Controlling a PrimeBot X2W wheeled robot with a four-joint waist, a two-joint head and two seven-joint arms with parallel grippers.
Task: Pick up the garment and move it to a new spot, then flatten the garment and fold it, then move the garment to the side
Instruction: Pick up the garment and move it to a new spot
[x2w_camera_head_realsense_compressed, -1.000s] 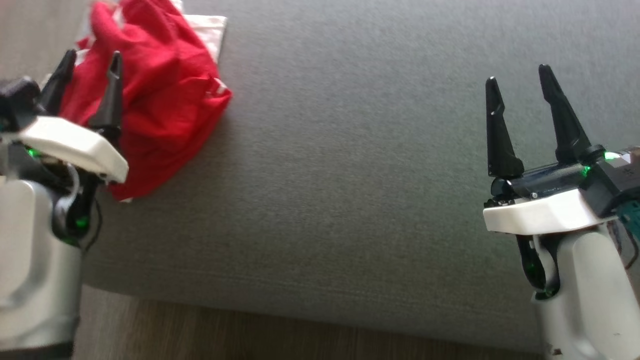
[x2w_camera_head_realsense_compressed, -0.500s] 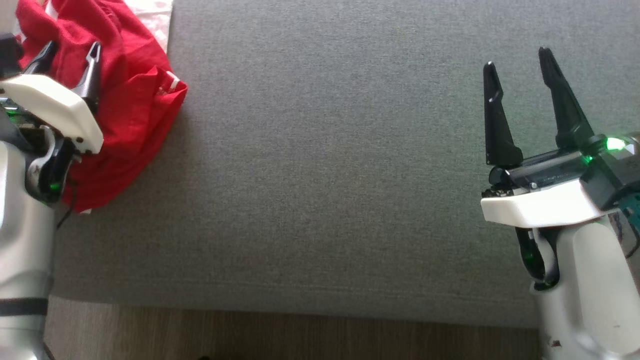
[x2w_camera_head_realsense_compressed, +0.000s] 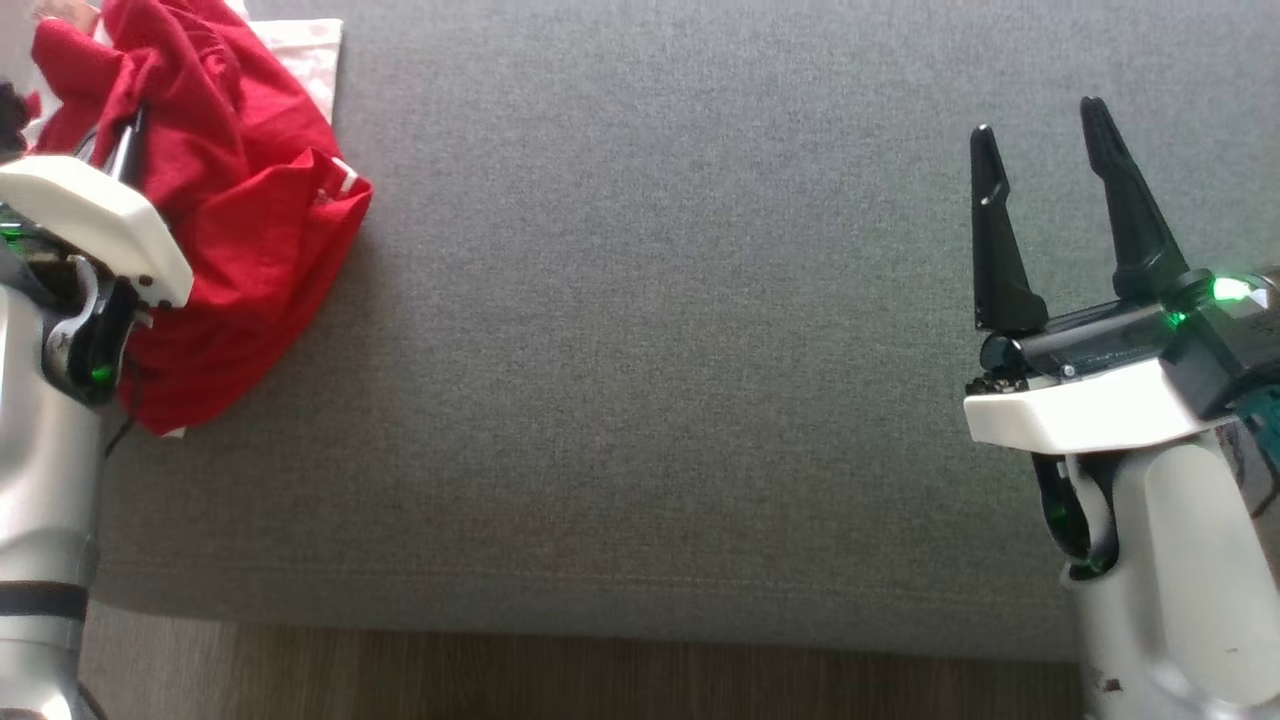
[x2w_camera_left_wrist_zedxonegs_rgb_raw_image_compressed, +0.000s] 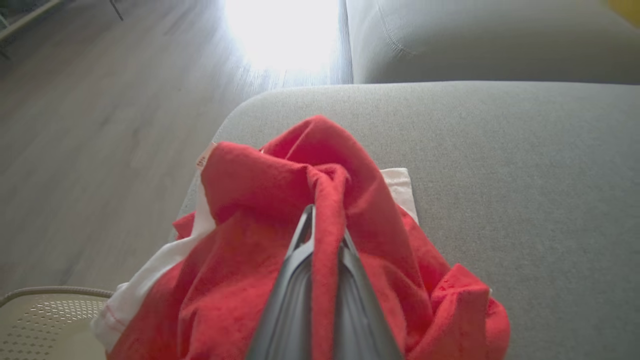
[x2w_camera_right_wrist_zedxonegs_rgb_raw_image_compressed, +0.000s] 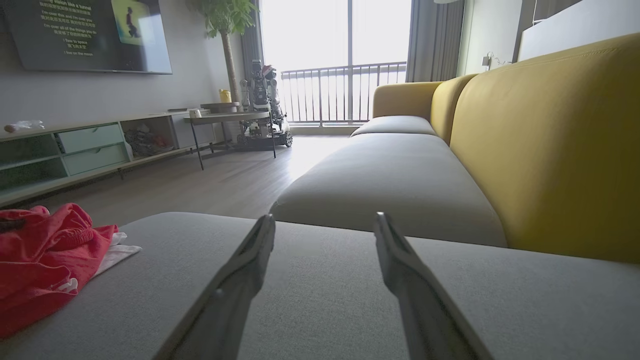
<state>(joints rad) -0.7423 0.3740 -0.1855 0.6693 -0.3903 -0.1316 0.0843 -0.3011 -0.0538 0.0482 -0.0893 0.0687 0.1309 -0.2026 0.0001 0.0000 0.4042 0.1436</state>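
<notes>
The garment (x2w_camera_head_realsense_compressed: 240, 220) is red with white trim and lies crumpled at the left end of the grey cushion. My left gripper (x2w_camera_head_realsense_compressed: 122, 150) reaches into its top and is shut on a raised fold of the red cloth. In the left wrist view the garment (x2w_camera_left_wrist_zedxonegs_rgb_raw_image_compressed: 240, 260) bunches around the left gripper (x2w_camera_left_wrist_zedxonegs_rgb_raw_image_compressed: 322, 222), with a ridge of cloth pinched between the two fingers. My right gripper (x2w_camera_head_realsense_compressed: 1038, 120) hovers open over bare cushion at the far right, nothing between its fingers. The right wrist view has the right gripper (x2w_camera_right_wrist_zedxonegs_rgb_raw_image_compressed: 325, 219) open, and the garment (x2w_camera_right_wrist_zedxonegs_rgb_raw_image_compressed: 40, 255) far off to its left.
The grey sofa seat cushion (x2w_camera_head_realsense_compressed: 650, 350) spreads wide between the arms, its front edge meeting the wood floor (x2w_camera_head_realsense_compressed: 600, 680). A yellow backrest (x2w_camera_right_wrist_zedxonegs_rgb_raw_image_compressed: 550, 140) rises behind it. A low TV cabinet (x2w_camera_right_wrist_zedxonegs_rgb_raw_image_compressed: 90, 145) and a side table (x2w_camera_right_wrist_zedxonegs_rgb_raw_image_compressed: 225, 120) stand across the room.
My left gripper's fingers have closed onto a fold of the red garment, bunching the cloth up between them. The head camera shifted earlier. The right arm has barely moved.
</notes>
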